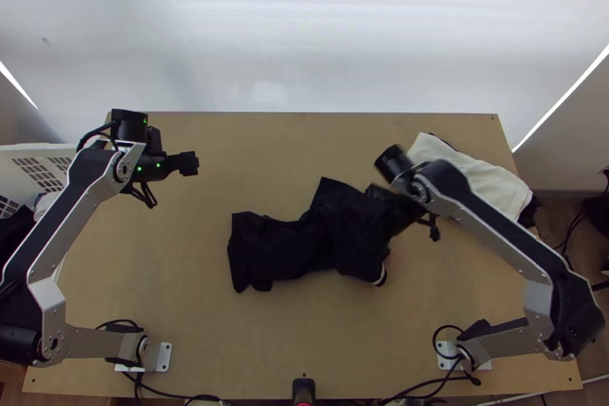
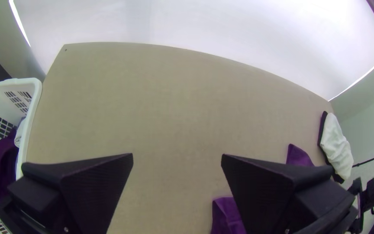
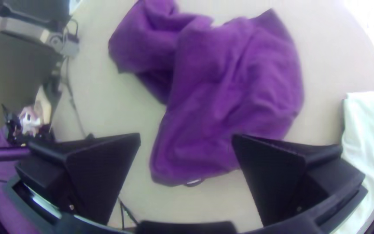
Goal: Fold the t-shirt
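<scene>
A pale backdrop stands behind the wooden table, the widest things here. Next come the two arms: the left arm bends up along the table's left side, while the right arm angles in from the right toward the middle.

A white plastic basket sits beside the table's left edge, with a dark cloth and something white inside.

The dark t-shirt lies bunched around the middle of the table — a narrower part toward the left, a broader, rumpled part toward the right, with wrinkles all over and one corner poking up toward the far edge. A small pale strip shows at its near right edge.

At the table's far right a white cloth rests on darker cloth, well apart from the left gripper. That gripper is over the far left of the table, its two fingers spread wide with bare table between them, and the t-shirt lies well apart from it, nearer the table's middle.

The right gripper is over the t-shirt's broader part — its fingers spread too, with the fabric lying beyond and partly between them; whether they touch it cannot be told.
</scene>
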`<action>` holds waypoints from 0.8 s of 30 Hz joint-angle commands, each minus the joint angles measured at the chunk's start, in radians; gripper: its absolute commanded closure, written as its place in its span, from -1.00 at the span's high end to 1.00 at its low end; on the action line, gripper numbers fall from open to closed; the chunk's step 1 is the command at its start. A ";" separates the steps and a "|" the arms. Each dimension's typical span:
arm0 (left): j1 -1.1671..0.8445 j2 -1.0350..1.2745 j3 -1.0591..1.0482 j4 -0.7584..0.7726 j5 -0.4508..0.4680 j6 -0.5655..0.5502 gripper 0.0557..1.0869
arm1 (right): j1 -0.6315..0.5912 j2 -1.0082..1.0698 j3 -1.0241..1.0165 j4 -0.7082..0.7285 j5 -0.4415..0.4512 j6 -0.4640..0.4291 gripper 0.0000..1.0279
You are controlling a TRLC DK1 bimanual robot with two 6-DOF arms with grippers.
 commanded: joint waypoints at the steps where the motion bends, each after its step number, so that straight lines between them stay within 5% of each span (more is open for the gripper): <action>1: -0.008 0.012 0.015 0.007 -0.001 -0.001 0.92 | -0.148 -0.005 0.062 0.168 0.037 0.079 0.74; 7: -0.024 0.026 0.063 -0.007 -0.007 0.002 0.92 | -0.257 0.146 0.063 0.176 -0.018 0.151 0.33; 24: -0.037 0.093 0.143 -0.035 -0.015 -0.001 0.92 | -0.258 0.291 -0.027 0.230 0.006 0.180 0.31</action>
